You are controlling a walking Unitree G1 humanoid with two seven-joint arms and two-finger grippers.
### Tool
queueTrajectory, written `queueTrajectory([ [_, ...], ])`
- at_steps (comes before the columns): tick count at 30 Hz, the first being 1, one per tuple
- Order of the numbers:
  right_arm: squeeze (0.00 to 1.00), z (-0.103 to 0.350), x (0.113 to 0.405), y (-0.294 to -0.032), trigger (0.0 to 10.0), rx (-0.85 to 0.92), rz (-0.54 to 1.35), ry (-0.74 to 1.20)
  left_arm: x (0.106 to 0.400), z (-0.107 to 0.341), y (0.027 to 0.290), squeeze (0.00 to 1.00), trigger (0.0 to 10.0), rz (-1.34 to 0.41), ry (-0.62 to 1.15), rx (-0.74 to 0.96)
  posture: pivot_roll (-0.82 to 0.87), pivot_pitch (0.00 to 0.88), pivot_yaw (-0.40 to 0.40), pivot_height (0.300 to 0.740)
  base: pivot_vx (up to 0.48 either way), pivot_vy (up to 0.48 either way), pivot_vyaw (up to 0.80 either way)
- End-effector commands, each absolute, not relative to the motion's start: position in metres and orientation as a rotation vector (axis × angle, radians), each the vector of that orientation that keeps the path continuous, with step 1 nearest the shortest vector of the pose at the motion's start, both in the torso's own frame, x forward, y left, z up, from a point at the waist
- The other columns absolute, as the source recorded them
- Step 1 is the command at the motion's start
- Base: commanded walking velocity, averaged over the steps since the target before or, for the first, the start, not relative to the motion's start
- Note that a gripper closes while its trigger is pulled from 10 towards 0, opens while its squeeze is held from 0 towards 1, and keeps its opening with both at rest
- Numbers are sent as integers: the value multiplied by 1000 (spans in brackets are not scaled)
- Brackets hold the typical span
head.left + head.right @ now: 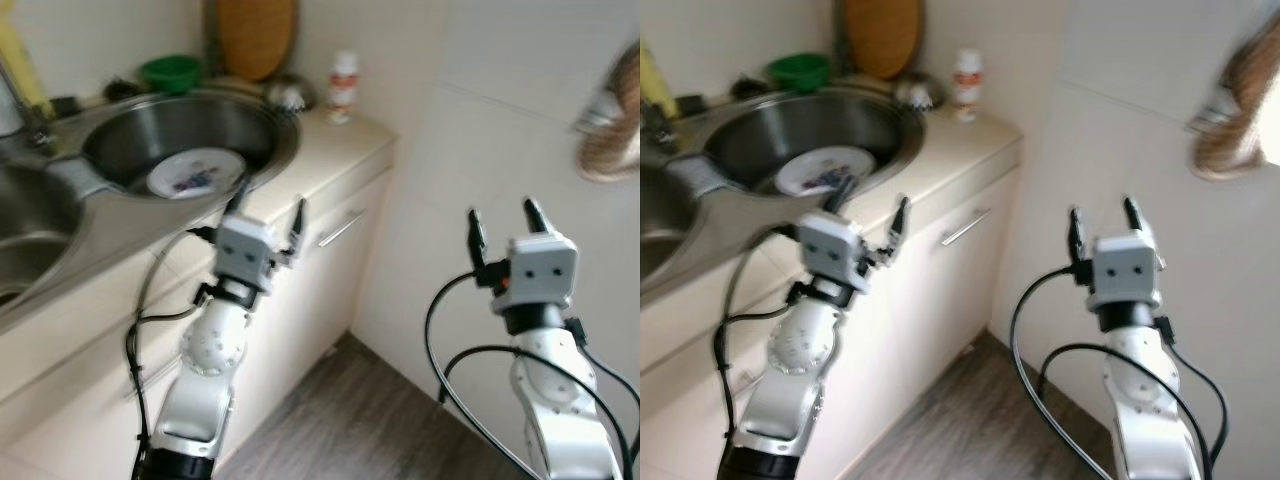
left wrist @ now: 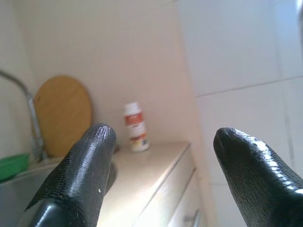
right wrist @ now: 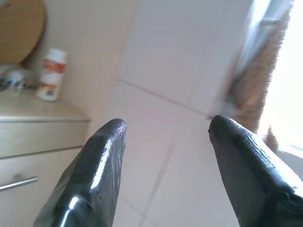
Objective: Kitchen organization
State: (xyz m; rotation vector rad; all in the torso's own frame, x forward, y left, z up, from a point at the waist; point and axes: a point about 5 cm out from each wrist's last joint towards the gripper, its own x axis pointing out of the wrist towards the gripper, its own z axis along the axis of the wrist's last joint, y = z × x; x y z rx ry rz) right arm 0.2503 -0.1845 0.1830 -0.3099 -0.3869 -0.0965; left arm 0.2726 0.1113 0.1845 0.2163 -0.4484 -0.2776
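Cream countertop (image 1: 340,140) meets a white tiled wall. Left gripper (image 1: 268,208) is raised before the counter edge, its black fingers spread wide, holding nothing. Right gripper (image 1: 504,226) is raised at 3 o'clock, fingers likewise spread, empty. At 11 o'clock, a round steel sink (image 1: 130,130) holds a white plate (image 1: 194,172). At 12 o'clock: white bottle (image 1: 343,86), round wooden board (image 1: 256,35), green bowl (image 1: 170,71).

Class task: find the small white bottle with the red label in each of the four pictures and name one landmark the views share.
Left eye view: white bottle at the countertop's back corner, upper centre.
Right eye view: same corner, upper centre.
Left wrist view: between the left end effector's open fingers.
Right wrist view: far left, beyond the right end effector.
Shared landmark: the round wooden board against the wall.
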Motion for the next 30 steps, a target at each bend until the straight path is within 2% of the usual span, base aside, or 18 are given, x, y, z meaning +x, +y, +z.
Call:
queueTrajectory([
  [1,0,187,251,-180,10000,-305,-93,-414,273,186,117,0,10000,-261,-453,234,-3,0,-20,740,0,-480,-800],
  [5,0,190,253,-183,10000,-307,-116,-422,274,184,115,0,10000,-274,-447,240,-7,0,-18,740,0,-382,-800],
  [19,0,186,255,-197,10000,-295,-207,-377,275,183,112,0,10000,-292,-448,231,-22,0,-8,740,0,0,-800],
  [25,0,176,260,-210,10000,-256,-295,-283,275,182,112,0,10000,-291,-445,232,-19,0,-9,740,0,0,-800],
  [30,0,173,261,-211,10000,-253,-301,-261,275,181,112,0,10000,-293,-442,231,-19,0,-9,740,0,0,-788],
])
